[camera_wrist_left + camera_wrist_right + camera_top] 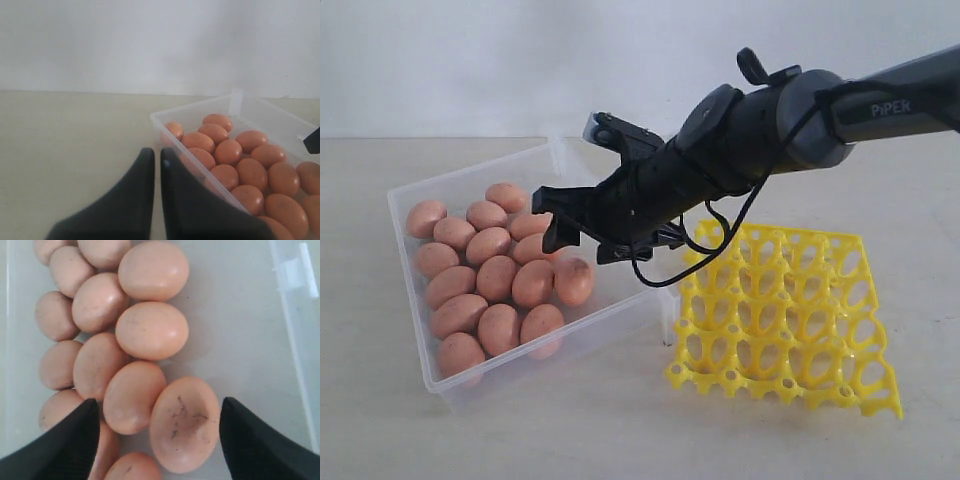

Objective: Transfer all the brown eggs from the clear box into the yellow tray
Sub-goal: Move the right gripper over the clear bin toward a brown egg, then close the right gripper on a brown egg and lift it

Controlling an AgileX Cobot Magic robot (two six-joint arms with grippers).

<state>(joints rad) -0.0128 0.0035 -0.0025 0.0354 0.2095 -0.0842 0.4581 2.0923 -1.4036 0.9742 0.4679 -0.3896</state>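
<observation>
Pale beige tabletop [570,430], plain white wall behind.

- Brown eggs [490,275]: all those in view lie in the clear box [408,197], packed close and touching in loose rows, crowded toward its left side. Floor of the box bare on the right side.
- One egg at the edge of the cluster carries dark speckles and a smudge [184,425]. It lies touching its neighbours on one side, bare box floor on the other.
- Clear box sits flat on the tabletop, left of centre in the exterior view, one corner turned toward the camera.
- Yellow tray [790,310]: flat on the tabletop just beside the box's right-hand corner. Cannot tell if they touch.
- Right pincer [578,245]: arm reaches in from the upper right, slanting down over the box. Jaws wide. Right wrist view shows the speckled egg between the two black fingertips [75,435], almost no gap on the right-hand side, nothing gripped.
- Left pincer [154,156]: seen in the left wrist view only, well above the tabletop outside the box wall. Jaws narrow, only a thin slit between them, nothing held.
</observation>
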